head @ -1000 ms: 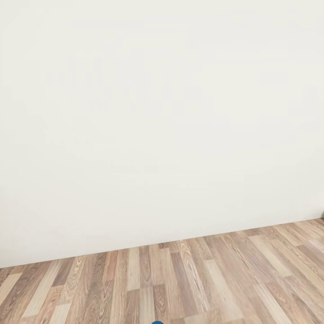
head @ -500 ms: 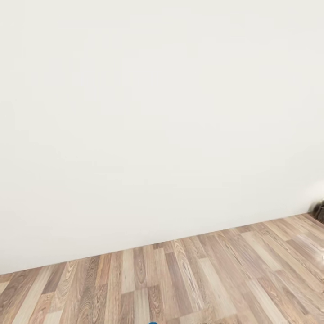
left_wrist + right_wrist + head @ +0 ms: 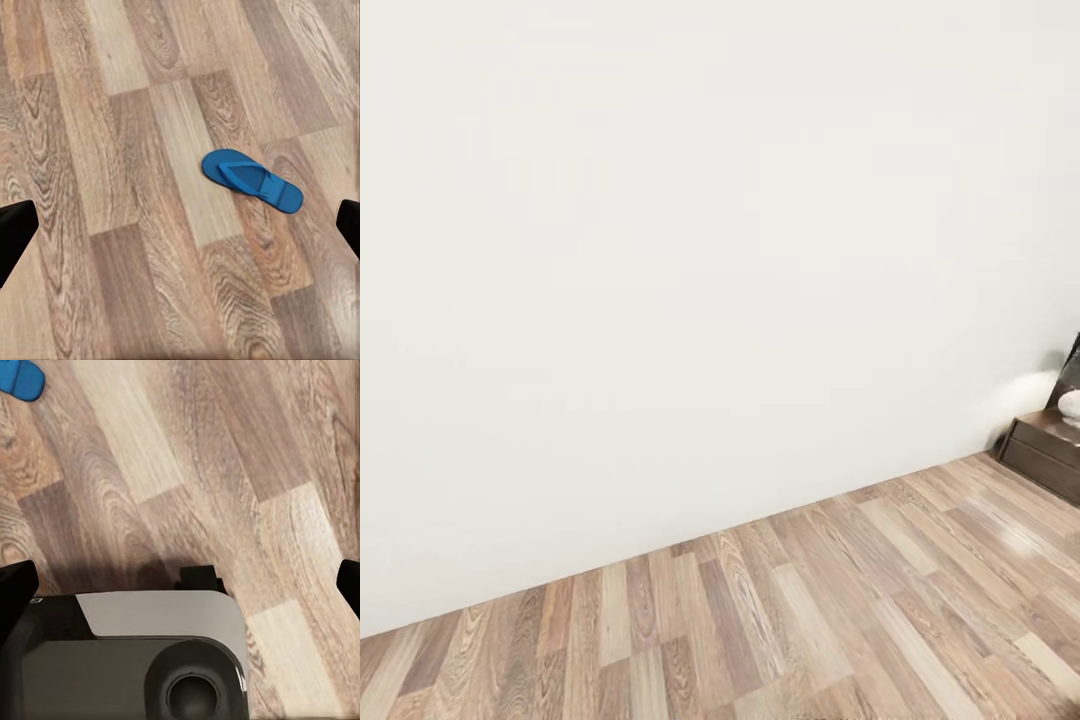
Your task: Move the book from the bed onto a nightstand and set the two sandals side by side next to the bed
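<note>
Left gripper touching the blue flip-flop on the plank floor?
Apart. Left wrist view: blue flip-flop lies flat on wood-plank floor, bare planks separating it from both dark fingertips.

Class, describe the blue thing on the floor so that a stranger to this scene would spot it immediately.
Start with the striped wood-plank floor in the left wrist view. On it lies one bright blue flip-flop sandal, flat, with nothing touching it. Its vivid blue against the brown and tan planks sets it apart.

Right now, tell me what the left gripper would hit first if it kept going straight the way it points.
Most likely the bare wood floor. The open left gripper looks down at the planks, and the blue sandal lies off its centre line, so the fingers would probably pass beside it, though depth is hard to judge.
</note>
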Available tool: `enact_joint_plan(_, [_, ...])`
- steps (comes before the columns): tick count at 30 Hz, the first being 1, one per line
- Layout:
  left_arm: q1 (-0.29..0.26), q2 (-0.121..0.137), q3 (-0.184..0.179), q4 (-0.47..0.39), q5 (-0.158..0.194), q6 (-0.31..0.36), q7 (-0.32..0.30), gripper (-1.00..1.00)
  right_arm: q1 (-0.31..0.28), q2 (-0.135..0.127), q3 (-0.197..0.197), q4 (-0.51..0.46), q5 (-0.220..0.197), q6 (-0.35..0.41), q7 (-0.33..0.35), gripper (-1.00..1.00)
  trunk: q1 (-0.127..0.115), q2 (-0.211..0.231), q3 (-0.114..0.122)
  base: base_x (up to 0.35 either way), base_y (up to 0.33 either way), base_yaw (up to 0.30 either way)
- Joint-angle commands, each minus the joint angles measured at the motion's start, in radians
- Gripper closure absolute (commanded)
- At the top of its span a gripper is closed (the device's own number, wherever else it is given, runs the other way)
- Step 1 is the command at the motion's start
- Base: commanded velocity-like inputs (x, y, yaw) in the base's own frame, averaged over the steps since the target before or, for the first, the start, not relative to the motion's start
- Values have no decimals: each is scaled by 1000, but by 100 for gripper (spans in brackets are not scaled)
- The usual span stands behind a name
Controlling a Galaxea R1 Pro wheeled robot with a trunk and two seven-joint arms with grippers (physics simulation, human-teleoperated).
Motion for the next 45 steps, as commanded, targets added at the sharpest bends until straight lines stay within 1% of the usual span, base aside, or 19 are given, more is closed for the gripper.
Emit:
enact_joint_plan(1, [0, 0, 0, 0, 5, -3, 0, -100, 0, 1, -5, -1, -1, 2, 4, -100, 0, -1, -1, 0, 0, -249])
enact_joint_plan(22, [0, 1, 0, -1, 5, -3, 0, -100, 0, 1, -5, -1, -1, 2, 4, -100, 0, -1, -1, 4, 0, -247])
enact_joint_plan(35, [0, 1, 1, -1, 5, -3, 0, -100, 0, 1, -5, -2, -1, 2, 4, -100, 0, -1, -1, 146, 36, -235])
enact_joint_plan(45, [0, 1, 1, -1, 5, -3, 0, -100, 0, 1, -4, 1, -1, 1, 1, -100, 0, -1, -1, 6, 3, -42])
